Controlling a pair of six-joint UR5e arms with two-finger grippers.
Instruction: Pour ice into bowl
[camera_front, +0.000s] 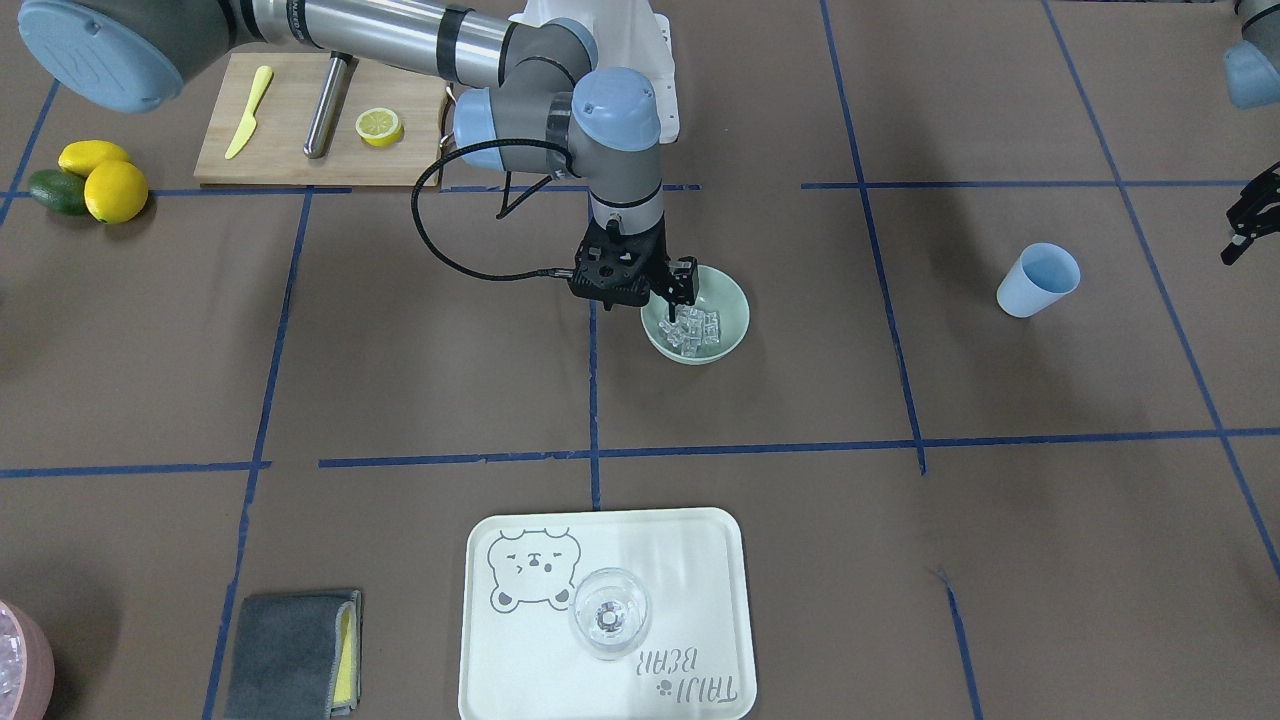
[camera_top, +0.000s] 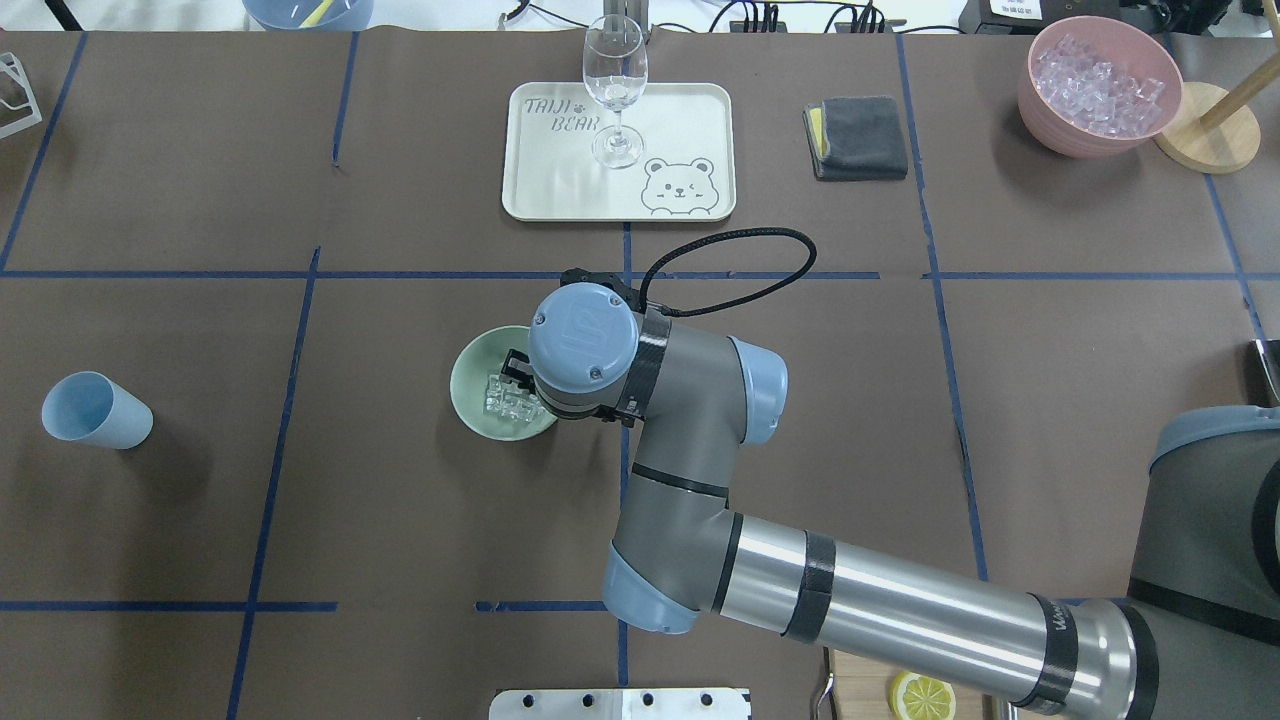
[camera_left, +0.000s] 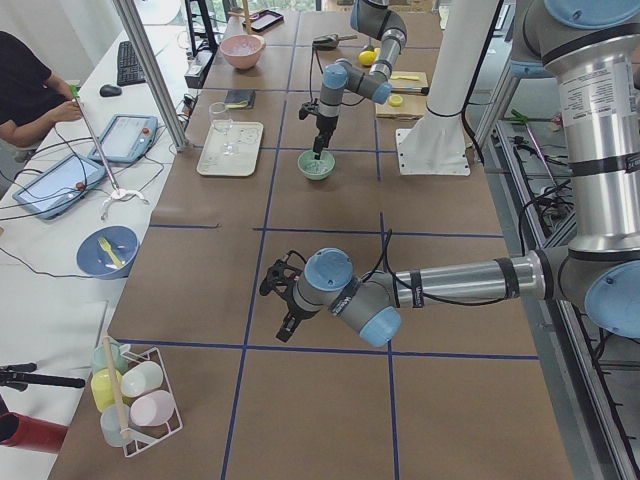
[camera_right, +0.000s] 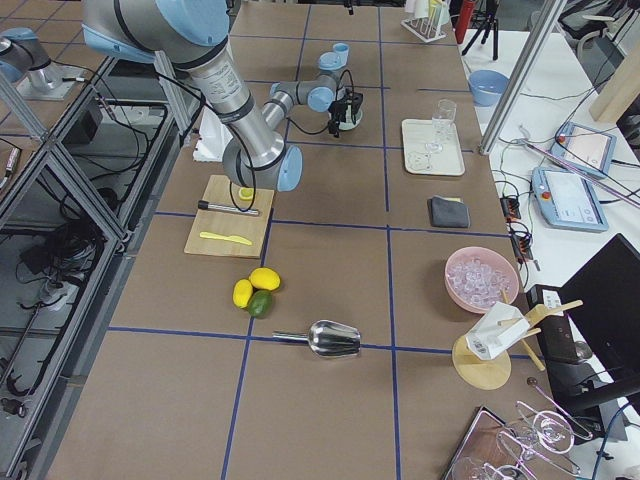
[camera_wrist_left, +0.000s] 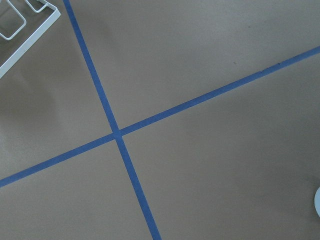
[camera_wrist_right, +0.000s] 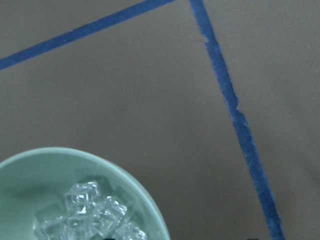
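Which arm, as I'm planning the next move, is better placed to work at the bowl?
Right. The right gripper hangs at the bowl holding the ice; the left gripper is far off, beyond the blue cup.

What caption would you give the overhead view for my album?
Right gripper at the bowl, ice inside; cup off to the side.

The ice (camera_top: 505, 402) is lying in the bowl (camera_top: 470, 385), which is sitting near mid-table beneath my right gripper (camera_front: 683, 300). The cup (camera_top: 95, 410) is sitting well to the bowl's left. Beyond the bowl, the tray (camera_top: 540, 180) is carrying the glass (camera_top: 615, 90); the cloth (camera_top: 860, 138) and then the tub (camera_top: 1040, 120) are sitting to the tray's right.
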